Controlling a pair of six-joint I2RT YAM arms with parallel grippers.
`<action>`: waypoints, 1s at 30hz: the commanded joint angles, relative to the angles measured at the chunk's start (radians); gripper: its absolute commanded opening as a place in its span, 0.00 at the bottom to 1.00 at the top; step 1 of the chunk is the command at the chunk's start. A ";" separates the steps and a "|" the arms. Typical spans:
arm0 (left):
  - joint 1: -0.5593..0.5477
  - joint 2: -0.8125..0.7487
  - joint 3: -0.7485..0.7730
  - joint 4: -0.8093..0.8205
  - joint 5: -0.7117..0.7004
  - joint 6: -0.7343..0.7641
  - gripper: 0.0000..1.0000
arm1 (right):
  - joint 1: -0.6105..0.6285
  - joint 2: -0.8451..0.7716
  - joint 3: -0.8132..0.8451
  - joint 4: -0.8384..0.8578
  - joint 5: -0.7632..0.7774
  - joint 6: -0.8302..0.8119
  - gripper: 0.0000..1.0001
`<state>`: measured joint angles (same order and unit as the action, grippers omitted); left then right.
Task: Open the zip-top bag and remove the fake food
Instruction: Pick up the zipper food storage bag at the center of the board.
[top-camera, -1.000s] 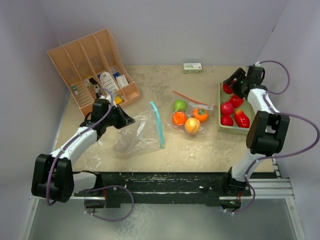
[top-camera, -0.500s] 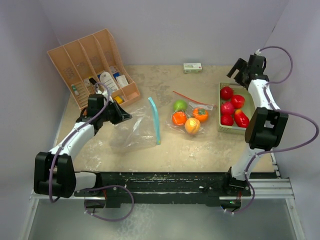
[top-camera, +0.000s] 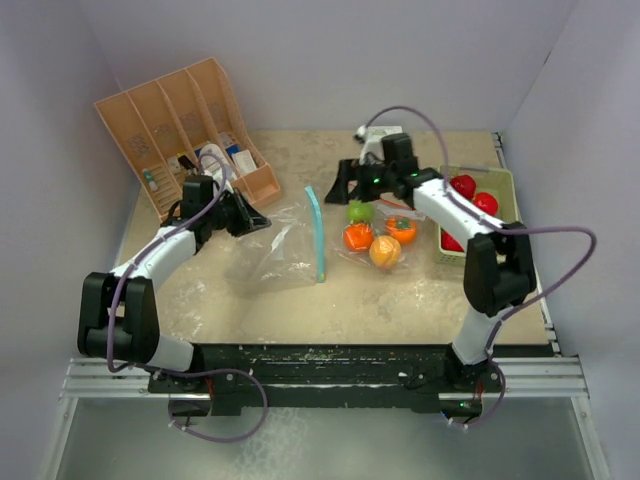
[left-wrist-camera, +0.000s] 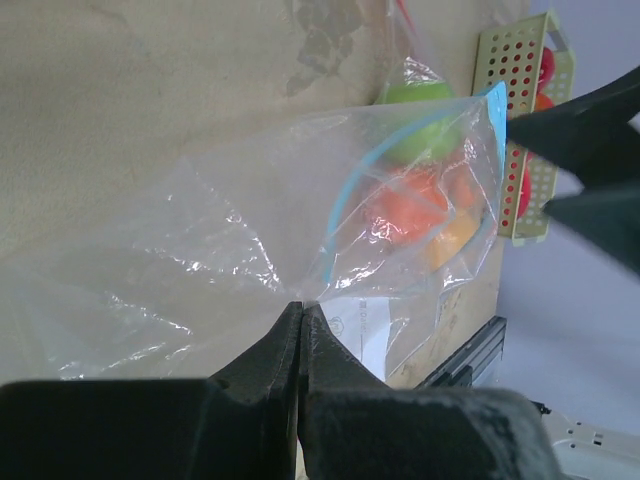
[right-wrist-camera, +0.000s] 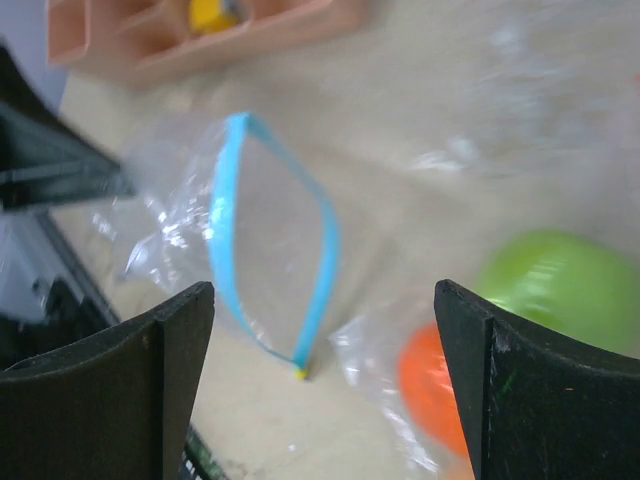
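Nearest the arm bases, the zip-top bag (top-camera: 275, 255) is clear and held up off the worktop (top-camera: 300, 310). Its blue zip strip (top-camera: 317, 232) stands up in an open loop. The left end effector (top-camera: 250, 216) is clenched on the bag's left edge. In the left wrist view both fingers (left-wrist-camera: 265, 365) press together with film pinched between them. A white label (left-wrist-camera: 355, 325) shows through the film there, its print too small to read.

Just right of the bag, four toy fruits (top-camera: 378, 235) lie in a tight cluster with clear film around them. A yellow-orange one (top-camera: 385, 251) is nearest, an orange one (top-camera: 357, 237) and an orange-red one (top-camera: 401, 229) sit behind it, and a green one (top-camera: 360, 211) is farthest. The right end effector (top-camera: 342, 186) hangs just above and behind the green one, fingers spread wide and gripping nothing. Its wrist view looks between them at the bag's open mouth.

Further right, a pale green tray (top-camera: 505, 185) holds several red toy fruits (top-camera: 463, 186). At the back left stands a peach file rack (top-camera: 170, 110) with small items in its slots; their labels cannot be read.
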<state>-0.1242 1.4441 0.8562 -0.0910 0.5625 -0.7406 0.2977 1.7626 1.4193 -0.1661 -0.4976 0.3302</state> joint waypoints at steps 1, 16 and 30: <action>0.008 -0.029 0.058 0.061 0.020 -0.013 0.00 | 0.150 0.041 -0.008 0.016 -0.146 -0.040 0.91; 0.008 -0.139 0.015 0.003 0.011 -0.016 0.00 | 0.227 0.074 0.008 0.084 -0.214 0.018 0.10; 0.008 -0.241 -0.053 -0.041 -0.059 -0.037 0.85 | 0.090 0.133 0.277 -0.021 -0.153 0.040 0.00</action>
<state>-0.1242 1.2407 0.8028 -0.1524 0.5217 -0.7673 0.4908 1.8790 1.5803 -0.1711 -0.6720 0.3470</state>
